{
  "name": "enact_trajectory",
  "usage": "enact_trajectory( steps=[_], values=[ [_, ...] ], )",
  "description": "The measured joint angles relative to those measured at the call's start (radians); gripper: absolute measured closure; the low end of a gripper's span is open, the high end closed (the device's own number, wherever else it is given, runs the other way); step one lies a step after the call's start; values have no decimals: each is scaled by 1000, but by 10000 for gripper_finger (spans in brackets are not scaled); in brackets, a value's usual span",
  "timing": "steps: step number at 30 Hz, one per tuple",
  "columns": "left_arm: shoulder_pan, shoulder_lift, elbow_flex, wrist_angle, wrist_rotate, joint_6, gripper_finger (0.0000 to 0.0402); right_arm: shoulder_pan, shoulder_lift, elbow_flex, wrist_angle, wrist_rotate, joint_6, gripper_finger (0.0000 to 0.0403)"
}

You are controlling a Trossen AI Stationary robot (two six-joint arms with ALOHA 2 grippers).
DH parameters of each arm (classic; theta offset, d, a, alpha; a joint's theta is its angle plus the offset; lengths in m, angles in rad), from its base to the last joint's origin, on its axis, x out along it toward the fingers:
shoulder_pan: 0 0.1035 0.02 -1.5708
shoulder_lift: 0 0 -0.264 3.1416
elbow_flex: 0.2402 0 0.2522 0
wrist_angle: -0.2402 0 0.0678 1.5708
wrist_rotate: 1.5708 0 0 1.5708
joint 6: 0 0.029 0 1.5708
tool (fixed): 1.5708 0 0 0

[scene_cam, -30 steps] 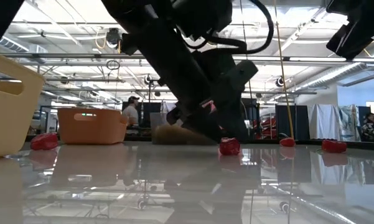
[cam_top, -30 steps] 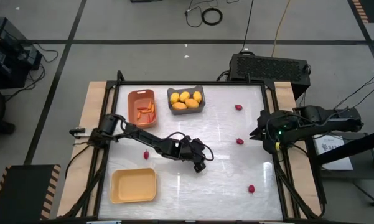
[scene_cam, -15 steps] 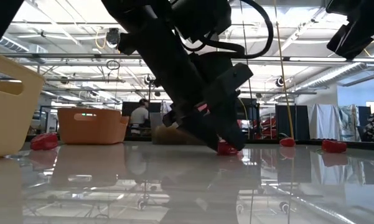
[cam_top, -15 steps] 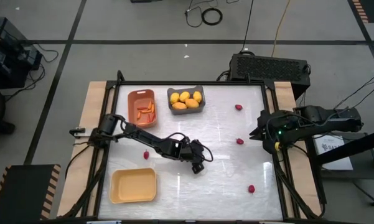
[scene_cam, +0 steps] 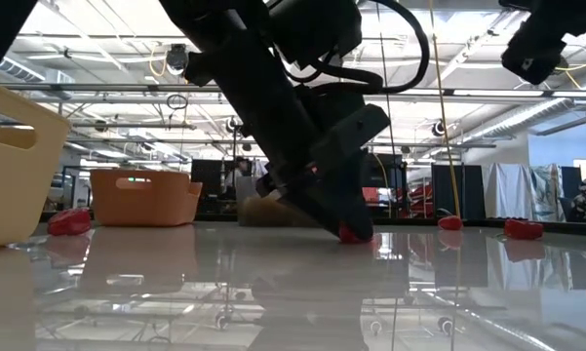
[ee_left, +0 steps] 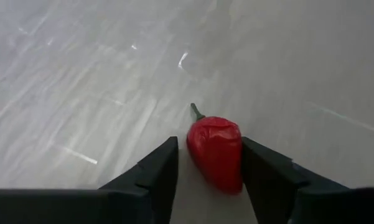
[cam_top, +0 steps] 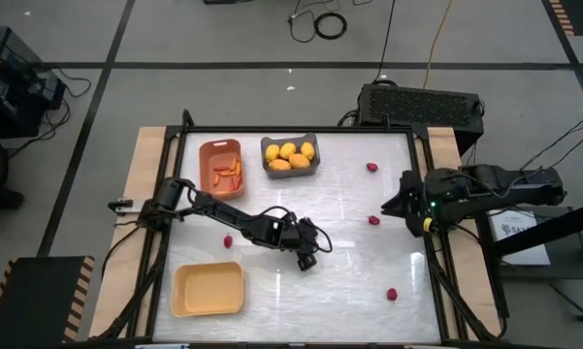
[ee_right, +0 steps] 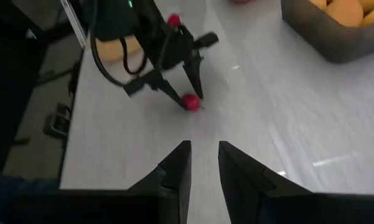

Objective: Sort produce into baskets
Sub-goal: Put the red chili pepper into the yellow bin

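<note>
Both arms are showing dark, near-black jointed segments with black cables looping along them. The left hand [ee_left: 205,177] is showing two matte black wedge-shaped fingers; a small green light is glowing on the right arm's body.

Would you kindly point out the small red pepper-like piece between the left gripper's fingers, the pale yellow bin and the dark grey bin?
Small red pepper-like piece [ee_left: 215,151], left wrist view, its body.
Pale yellow bin [cam_top: 182,308], high view, its rim.
Dark grey bin [cam_top: 291,173], high view, its near wall.
</note>
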Motion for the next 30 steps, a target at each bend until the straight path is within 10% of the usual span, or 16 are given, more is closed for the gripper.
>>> enact_trajectory(
  steps=[18, 30],
  values=[
    [21, -316, -2, -328, 524, 34, 301, 0, 105, 0, 117, 3, 71, 330],
    [-188, -537, -9, -868, 550, -59, 302, -2, 263, 0, 274, 3, -2, 330]
  ],
)
